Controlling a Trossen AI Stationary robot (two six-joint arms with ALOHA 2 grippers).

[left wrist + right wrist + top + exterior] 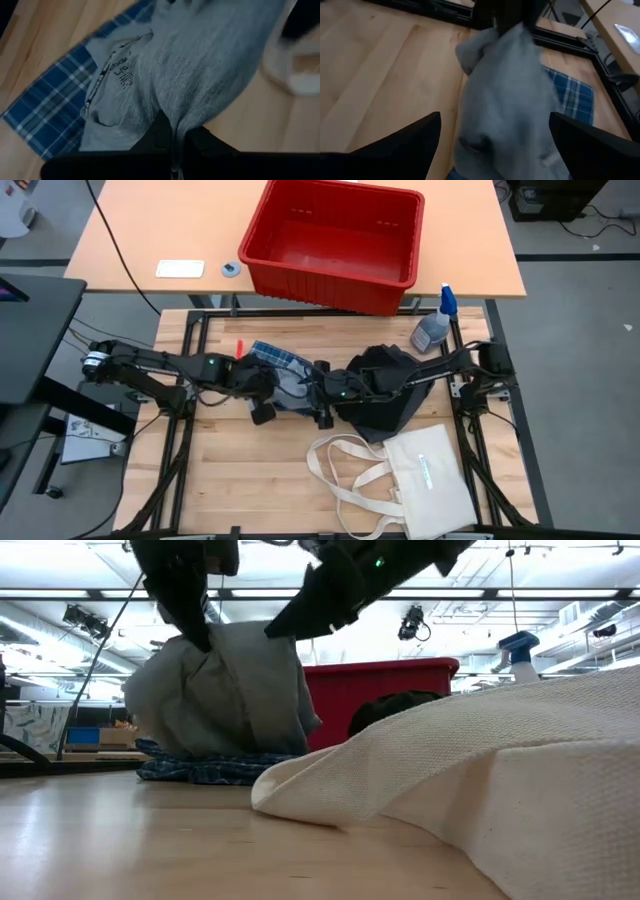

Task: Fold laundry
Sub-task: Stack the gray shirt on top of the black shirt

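Note:
A light blue-grey garment [295,387] hangs at the table's middle, with my left gripper [175,150] shut on its top. Its lower part rests on a blue-white plaid piece [200,770] that lies flat on the table. My right gripper [495,135] stands open just to the garment's right, fingers wide apart and pointing at the cloth [505,90]. I cannot tell whether they touch it. A black piece [385,385] lies in a heap under the right arm. My left gripper pinches a gathered bunch of the blue-grey garment's cloth [172,125] between its two fingers, several layers together. The fingers [195,625] come slanting down from the table's left. The garment hangs below them in slack folds, its lower end [215,745] resting on the plaid piece.
A cream tote bag [425,480] with long handles lies at the near right and fills the low view's foreground [500,770]. A spray bottle [435,328] stands at the far right. A red bin [335,240] sits on the table behind.

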